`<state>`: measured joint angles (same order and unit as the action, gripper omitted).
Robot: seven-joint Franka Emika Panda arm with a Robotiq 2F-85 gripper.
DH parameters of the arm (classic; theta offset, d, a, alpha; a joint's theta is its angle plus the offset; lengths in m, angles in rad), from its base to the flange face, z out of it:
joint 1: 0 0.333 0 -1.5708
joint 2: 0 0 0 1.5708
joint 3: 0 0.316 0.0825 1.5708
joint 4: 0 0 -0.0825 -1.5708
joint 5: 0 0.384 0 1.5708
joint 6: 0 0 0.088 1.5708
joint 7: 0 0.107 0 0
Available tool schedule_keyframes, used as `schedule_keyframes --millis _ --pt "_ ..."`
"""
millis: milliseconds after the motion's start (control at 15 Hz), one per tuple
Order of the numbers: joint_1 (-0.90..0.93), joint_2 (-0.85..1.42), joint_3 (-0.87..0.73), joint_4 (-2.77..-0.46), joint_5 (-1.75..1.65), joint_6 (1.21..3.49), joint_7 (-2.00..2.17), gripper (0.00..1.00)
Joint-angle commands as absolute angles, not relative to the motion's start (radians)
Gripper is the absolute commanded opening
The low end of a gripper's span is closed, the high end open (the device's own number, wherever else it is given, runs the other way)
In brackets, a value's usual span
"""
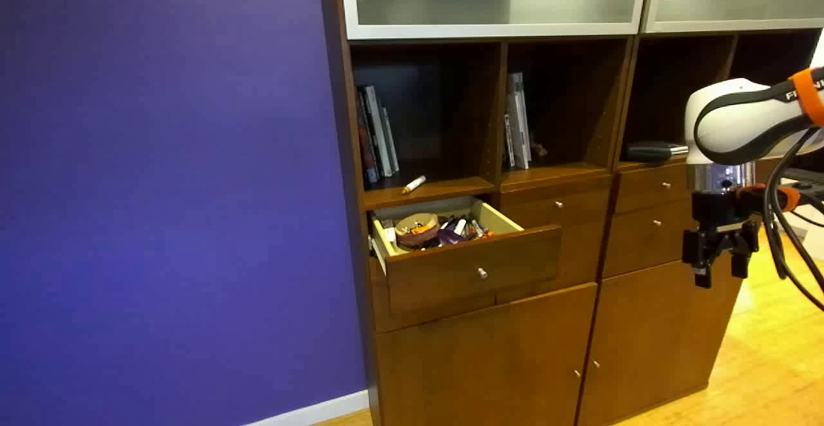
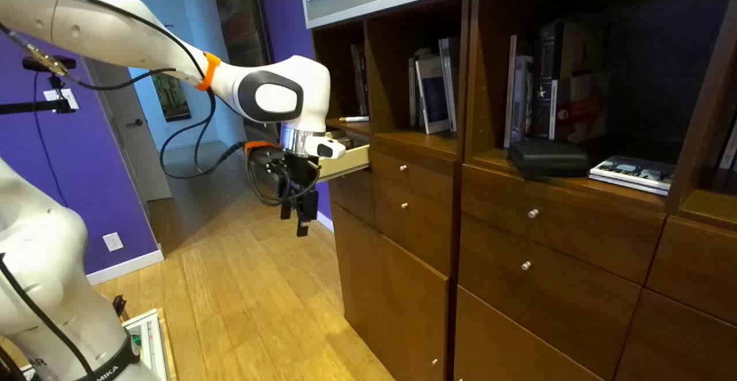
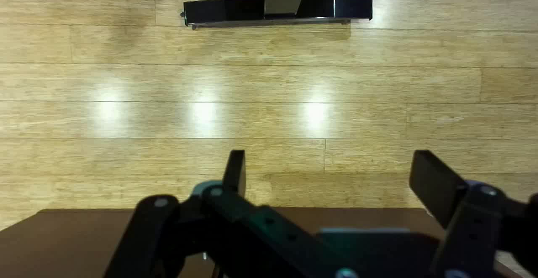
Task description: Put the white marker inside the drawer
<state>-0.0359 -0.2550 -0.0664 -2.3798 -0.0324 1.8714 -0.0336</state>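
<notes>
The white marker (image 1: 414, 185) lies on the shelf ledge just above the drawer, its yellowish end toward the front. It also shows on the ledge in an exterior view (image 2: 354, 119). The dark-brown drawer (image 1: 444, 279) is pulled open, with pale inner walls and a knob on its front. Its pale side wall shows behind the arm in an exterior view (image 2: 345, 163). My gripper (image 1: 721, 272) is open and empty, pointing down, well to one side of the drawer and apart from the cabinet (image 2: 295, 223). In the wrist view its fingers (image 3: 330, 160) stand wide apart over the floor.
The drawer holds a round bowl (image 1: 417, 231) and several pens and small items. Books (image 1: 380, 133) stand on the shelf behind the marker. A black case (image 2: 547, 158) lies on another shelf. A black stand base (image 3: 243, 10) is on the wooden floor (image 3: 269, 85).
</notes>
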Motion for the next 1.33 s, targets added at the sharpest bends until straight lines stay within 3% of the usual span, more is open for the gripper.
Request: schedule_keyframes --millis 0,400,933,1267 --pt "-0.041 -0.255 -0.062 -2.379 -0.031 1.87 -0.035 1.0" --pt "-0.041 -0.255 -0.062 -2.379 -0.031 1.87 -0.035 1.0" --pt "0.077 -0.236 0.133 -2.167 -0.021 1.787 0.28 1.0" --pt "0.098 -0.207 0.225 -2.01 -0.099 1.879 0.496 1.0"
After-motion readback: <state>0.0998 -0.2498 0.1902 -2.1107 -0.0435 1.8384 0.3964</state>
